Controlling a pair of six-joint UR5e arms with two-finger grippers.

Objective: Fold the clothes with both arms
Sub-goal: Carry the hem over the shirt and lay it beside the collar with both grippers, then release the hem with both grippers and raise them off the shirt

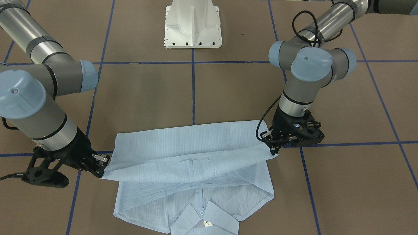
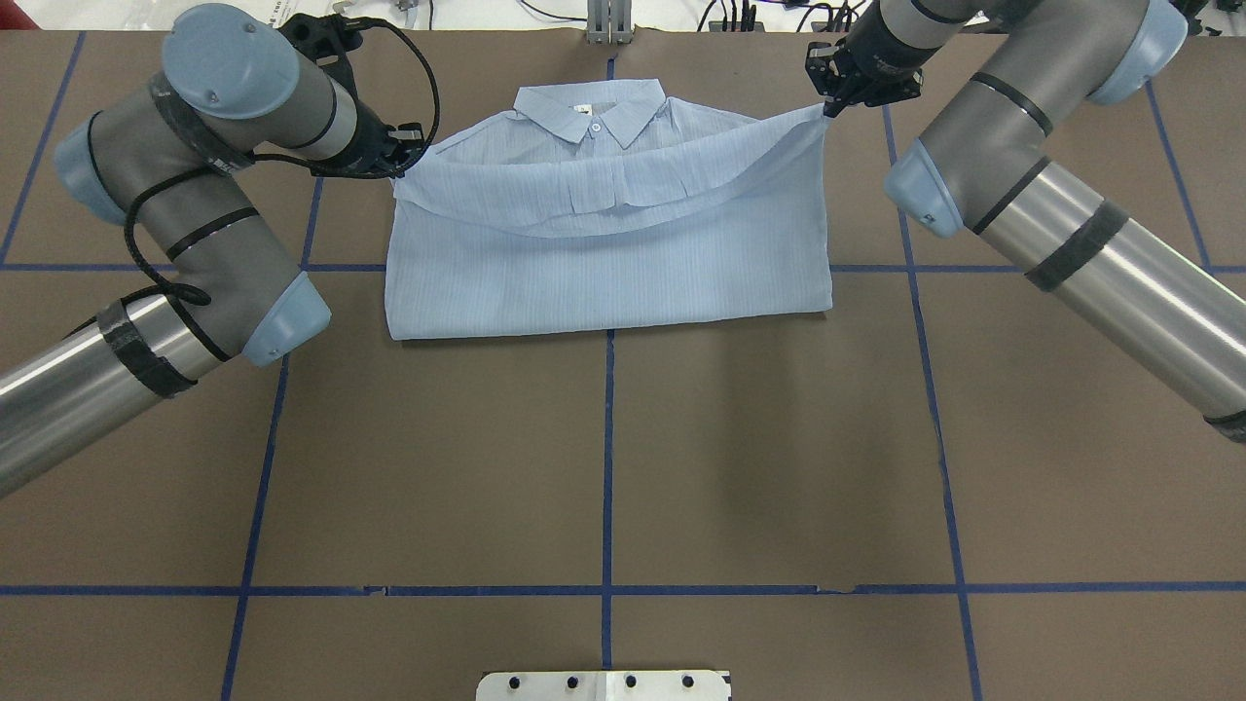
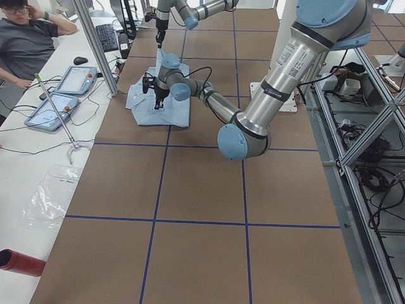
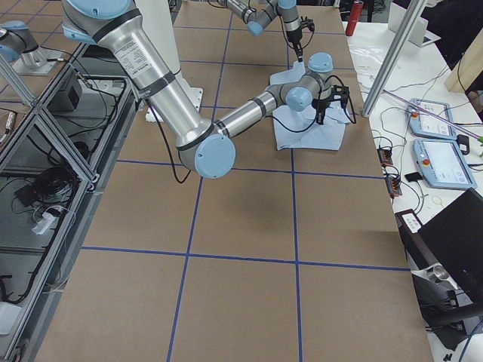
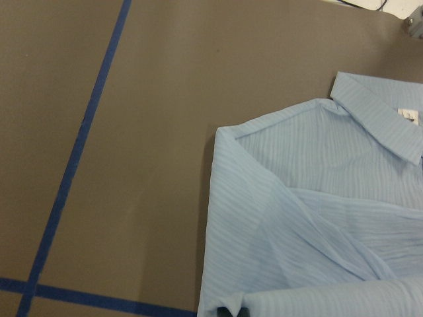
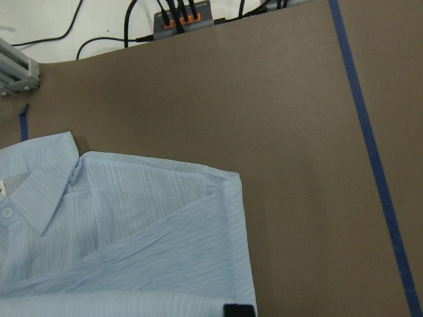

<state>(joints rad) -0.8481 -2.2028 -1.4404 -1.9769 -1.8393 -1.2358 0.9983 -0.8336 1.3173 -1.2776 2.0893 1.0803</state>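
The pale-blue shirt [image 2: 604, 282] lies flat at the table's far side, with its collar [image 2: 591, 109] towards the far edge. Its lower part is folded over and held raised above the chest. My left gripper [image 2: 397, 171] is shut on one corner of that raised edge, and it also shows in the front-facing view [image 1: 272, 150]. My right gripper [image 2: 827, 107] is shut on the other corner, and it too shows in the front-facing view [image 1: 102, 172]. The held edge sags between them. The left wrist view shows the shirt [image 5: 317, 218] and so does the right wrist view [image 6: 132, 224].
The white pedestal base [image 1: 193, 24] stands at the robot's side of the brown, blue-taped table [image 2: 604, 467]. Cables and a socket box [image 6: 182, 14] lie past the far edge. An operator [image 3: 25, 44] and tablets [image 3: 63, 88] are beside the table.
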